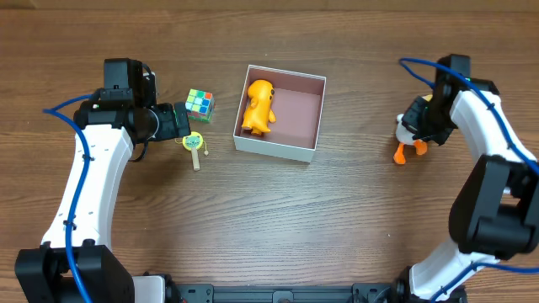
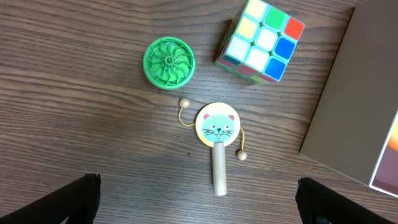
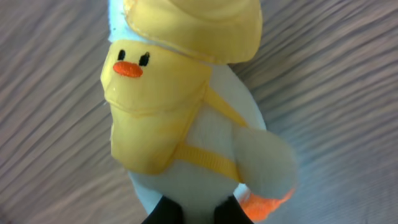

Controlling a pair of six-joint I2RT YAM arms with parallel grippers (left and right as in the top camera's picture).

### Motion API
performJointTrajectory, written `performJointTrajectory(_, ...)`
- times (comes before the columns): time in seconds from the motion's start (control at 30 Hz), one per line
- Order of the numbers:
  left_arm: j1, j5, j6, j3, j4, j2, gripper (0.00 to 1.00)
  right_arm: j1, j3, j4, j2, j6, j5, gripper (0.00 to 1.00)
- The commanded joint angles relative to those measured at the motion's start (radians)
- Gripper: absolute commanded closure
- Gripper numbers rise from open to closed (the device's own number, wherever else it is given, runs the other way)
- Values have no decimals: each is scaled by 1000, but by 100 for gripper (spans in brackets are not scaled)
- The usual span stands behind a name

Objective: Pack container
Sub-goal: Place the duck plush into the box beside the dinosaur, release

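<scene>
Plush [image 3: 199, 143] filled the right wrist view, hard against the lens: white body, yellow hat, yellow bib stitched with a small duck face, orange foot low down. Right fingers [image 3: 163, 214] showed as two dark tips close together at the bottom edge with white plush between them, so read as clamped on the plush. From overhead the plush [image 1: 410, 135] sat at the right side of the surface [image 1: 337, 219], well apart from the container [image 1: 274, 150]. The container lay mid-surface, open, with one yellow toy [image 1: 258, 107] along its left wall and the rest of the pink floor bare. Left fingers [image 2: 74, 202] were wide apart, holding nothing, hanging over a cat-face rattle [image 2: 216, 126]. A green disc [image 2: 168, 63] and a cube [image 2: 261, 40] lay just beyond it, all near the container's left wall [image 2: 348, 112]. Judged step: packing underway, plush in hand and due to go in. The next move would call for carrying it left over the near wall and releasing above the bare floor, clear of the yellow toy. No brand, label or writing was legible; the rattle's printed cat face was the only marking.
</scene>
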Motion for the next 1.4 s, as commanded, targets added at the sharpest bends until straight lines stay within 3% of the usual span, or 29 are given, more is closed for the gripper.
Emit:
performJointTrajectory(0.0, -5, 6, 19, 23, 1, 2, 0, 133, 68, -31, -182, 7, -11, 96)
performJointTrajectory(0.13, -5, 6, 19, 23, 1, 2, 0, 359, 68, -23, -306, 7, -13, 96)
performJointTrajectory(0.33, -5, 6, 19, 23, 1, 2, 0, 560, 65, 79, -308, 9, 5, 96)
performJointTrajectory(0.53, -5, 6, 19, 23, 1, 2, 0, 600, 59, 132, -187, 161, 50, 96)
performJointTrajectory(0.8, -5, 6, 19, 23, 1, 2, 0, 601, 59, 164, 33, 127, 23, 95)
performJointTrajectory(0.83, -5, 6, 19, 23, 1, 2, 0, 601, 59, 165, 33, 126, 23, 89)
performJointTrajectory(0.9, -5, 6, 19, 23, 1, 2, 0, 601, 63, 165, 29, 98, 23, 63)
performJointTrajectory(1.1, -5, 7, 19, 23, 1, 2, 0, 600, 71, 161, -51, 19, 74, 28)
performJointTrajectory(1.2, -5, 6, 19, 23, 1, 2, 0, 591, 76, 157, -150, -15, 75, 19)
performJointTrajectory(1.37, -5, 6, 19, 23, 1, 2, 0, 586, 77, 113, -314, -91, 117, 15)
